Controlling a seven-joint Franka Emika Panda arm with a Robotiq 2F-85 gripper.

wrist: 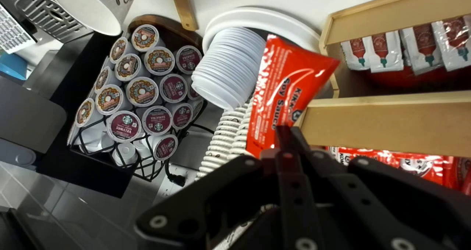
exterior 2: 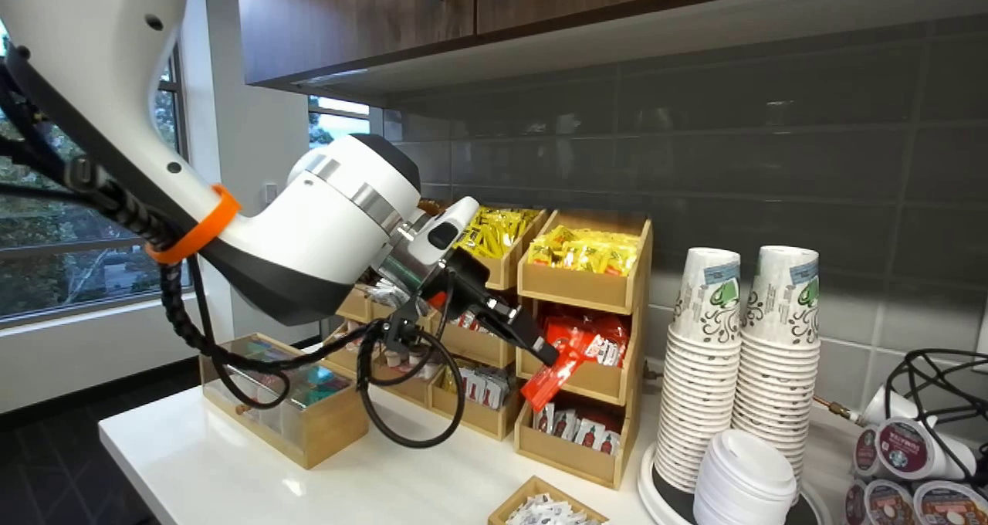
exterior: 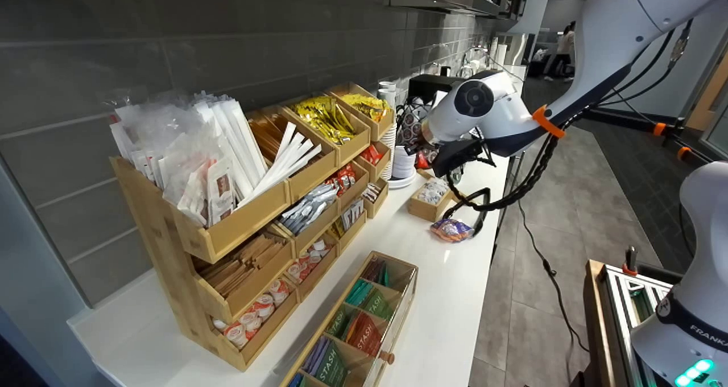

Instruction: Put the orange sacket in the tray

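Observation:
A shiny red-orange soy sauce sachet (wrist: 276, 95) hangs from my gripper (wrist: 287, 132), whose fingertips are closed on its edge in the wrist view. In an exterior view the sachet (exterior 2: 556, 370) hangs tilted below the gripper (exterior 2: 549, 353), in front of a wooden bin (exterior 2: 598, 382) with similar red sachets. In an exterior view the gripper (exterior: 414, 147) is partly hidden by its own wrist. A small wooden tray (exterior: 421, 209) with white packets stands on the counter; its rim also shows in an exterior view (exterior 2: 519, 502). Which container is the task's tray cannot be told.
Paper cup stacks (exterior 2: 698, 401) and white lids (exterior 2: 745, 475) stand beside the bins. Coffee pods (wrist: 142, 90) fill a wire basket. A tea box (exterior: 398, 318) and a purple-orange pouch (exterior: 452, 230) lie on the counter. Cabinets (exterior 2: 540, 8) hang overhead.

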